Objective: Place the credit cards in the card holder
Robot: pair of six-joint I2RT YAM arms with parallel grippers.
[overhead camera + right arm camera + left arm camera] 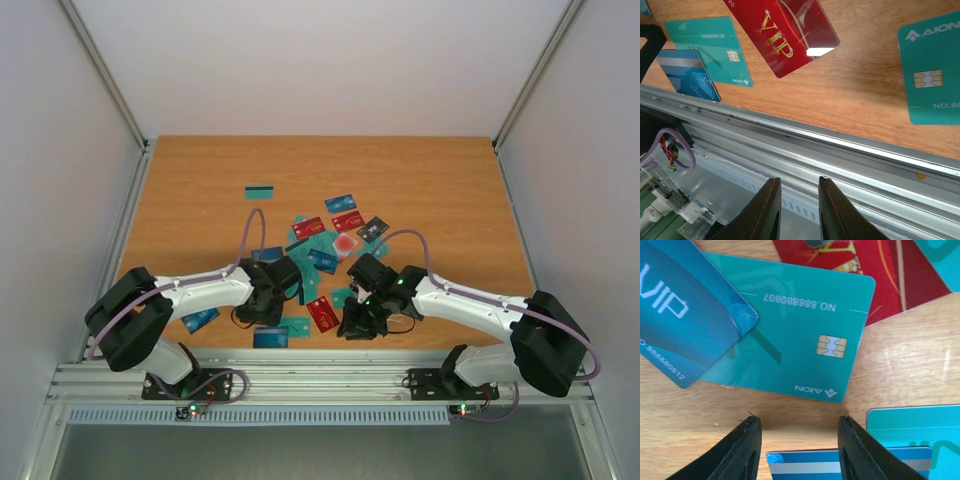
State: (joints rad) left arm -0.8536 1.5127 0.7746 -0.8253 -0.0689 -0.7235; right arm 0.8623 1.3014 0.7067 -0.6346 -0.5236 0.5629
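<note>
Several credit cards (323, 240) in teal, blue, red and black lie scattered mid-table. My left gripper (262, 312) is open just above the wood; in the left wrist view its gripper (799, 419) straddles the top edge of a blue striped card (847, 462), without closing on it. A teal chip card (800, 325), a blue VIP card (680, 325) and a red card (865, 270) lie just ahead. My right gripper (358, 325) is open and empty (800, 179) over the near rail. I cannot make out the card holder in any view.
The aluminium rail (850, 150) runs along the table's near edge under the right fingers. A red VIP card (780, 35) and teal cards (932, 75) lie just beyond it. A lone teal card (259, 190) lies farther back. Side walls close in the table.
</note>
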